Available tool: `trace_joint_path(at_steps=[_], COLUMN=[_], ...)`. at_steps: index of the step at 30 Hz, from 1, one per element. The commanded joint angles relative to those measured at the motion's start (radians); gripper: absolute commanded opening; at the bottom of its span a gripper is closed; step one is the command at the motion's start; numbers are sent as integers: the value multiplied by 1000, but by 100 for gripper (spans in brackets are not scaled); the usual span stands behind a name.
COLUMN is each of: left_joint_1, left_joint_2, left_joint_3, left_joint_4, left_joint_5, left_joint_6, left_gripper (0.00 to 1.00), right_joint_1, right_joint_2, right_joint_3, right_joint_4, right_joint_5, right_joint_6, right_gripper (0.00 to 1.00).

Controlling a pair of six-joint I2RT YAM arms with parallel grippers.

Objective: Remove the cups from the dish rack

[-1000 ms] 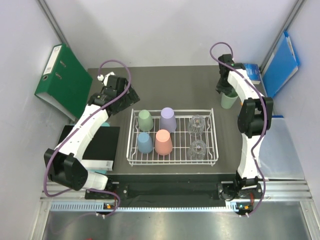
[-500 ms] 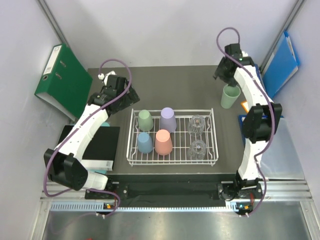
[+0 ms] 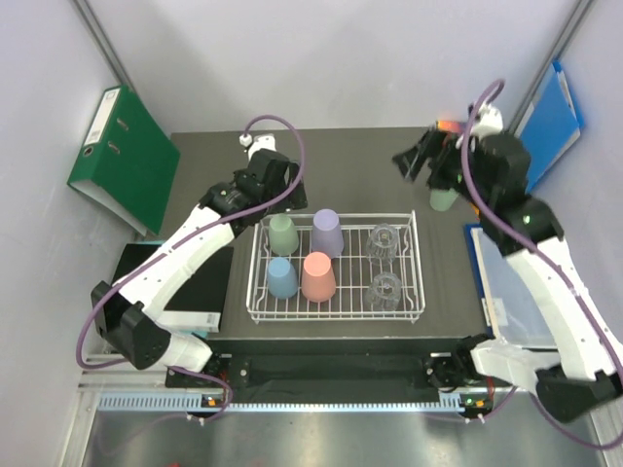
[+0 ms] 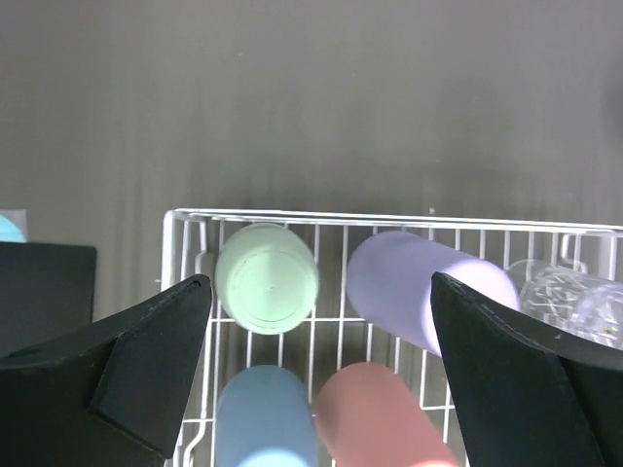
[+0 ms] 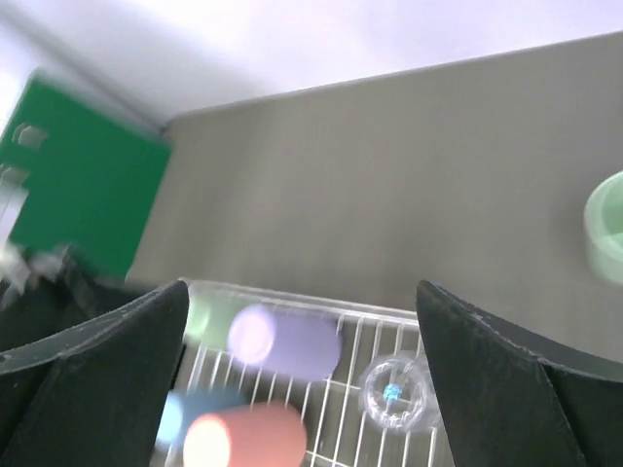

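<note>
The white wire dish rack (image 3: pixel 420 269) sits mid-table. It holds upside-down cups: green (image 3: pixel 283 233), lilac (image 3: pixel 327 232), blue (image 3: pixel 282 277), salmon (image 3: pixel 317 276), and two clear glasses (image 3: pixel 384 240) (image 3: pixel 385 289). Another green cup (image 3: pixel 443 198) stands on the table at the right, half hidden by my right arm. My left gripper (image 3: pixel 280 197) hangs open over the rack's back left corner, above the green cup (image 4: pixel 267 278) and the lilac cup (image 4: pixel 428 287). My right gripper (image 3: pixel 417 161) is open and empty, raised behind the rack; the loose green cup (image 5: pixel 608 229) is at its right edge.
A green binder (image 3: pixel 122 156) leans against the left wall and a blue folder (image 3: pixel 550 122) against the right wall. A black box (image 3: pixel 195 282) lies left of the rack. A clear plastic tray (image 3: pixel 531 292) lies to the right.
My right gripper opened, left the green cup on the table and lifted away leftward. My left arm swung right to the rack's back left corner.
</note>
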Motion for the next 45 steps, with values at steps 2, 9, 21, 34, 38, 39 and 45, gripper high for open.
trace_joint_path(at_steps=[2,9,21,34,38,39,45], left_joint_1=[5,5,5,5,7,7,7], left_joint_2=[-25,-18,108,131,110,82,-36], left_joint_3=[-65,-153,-173,-113,-34,-20,187], left_joint_4=[-13,10,22,21,-55,-62,-116], left_joint_5=[-76,-52,17,-21,-53,-62,-102], left_joint_6=[12,-11,-29,9,22,25,52], left_gripper=[99,99,99,2,0,0,0], right_joint_1=[81,148,153,152,153,153,152], right_joint_2=[-198,-358,-404,-417,-413,-410,-374], right_joint_3=[-306,-479,-550,-562,-548,-545,-513], right_joint_4=[158,152,148,141,134,131,167], right_joint_5=[-63,-66,-74,-60,-39,-26,70], right_joint_6=[-27,-32,-19,-47,-52,-53,-26], right_gripper=[99,100,100,100,100,100,100])
